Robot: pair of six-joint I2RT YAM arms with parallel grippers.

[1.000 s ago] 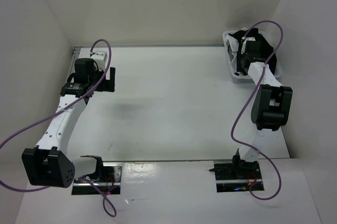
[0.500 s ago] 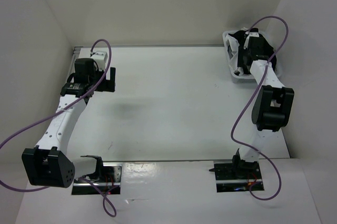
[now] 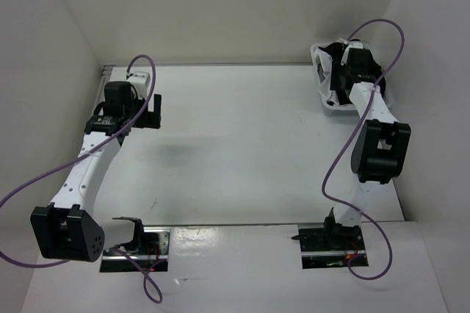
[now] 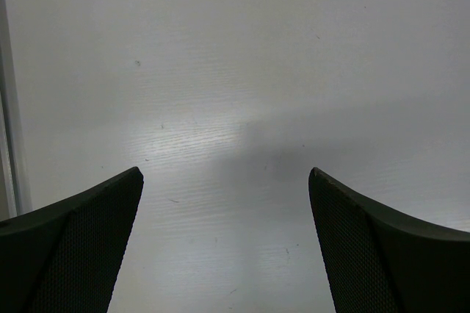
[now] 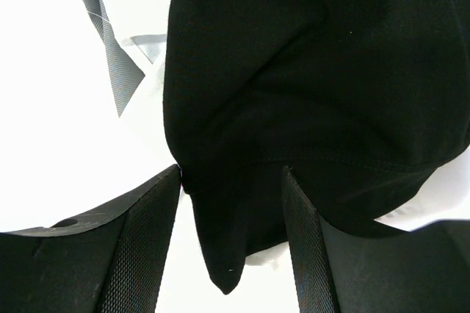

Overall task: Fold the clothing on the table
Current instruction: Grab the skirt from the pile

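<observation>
The black clothing [image 5: 308, 70] lies bunched in a small white basket [image 3: 328, 107] at the far right corner of the table [image 3: 235, 144]. My right gripper [image 3: 335, 81] reaches down into that basket. In the right wrist view the right gripper [image 5: 231, 170] stands open, with a hanging fold of the black fabric between its fingers [image 5: 147, 239]; the left fingertip touches the fabric's edge. My left gripper [image 3: 150, 111] hovers over the far left of the table. It shows wide open in the left wrist view, the left gripper [image 4: 224, 173] holding nothing above bare tabletop.
A grey strap [image 5: 110, 63] and white cloth [image 5: 59, 122] lie beside the black fabric in the basket. White walls [image 3: 66, 48] enclose the table on the left, back and right. A metal rail [image 4: 9, 144] runs along the table's left edge.
The right arm has risen slightly and its jaws have widened. The left arm has not moved.
</observation>
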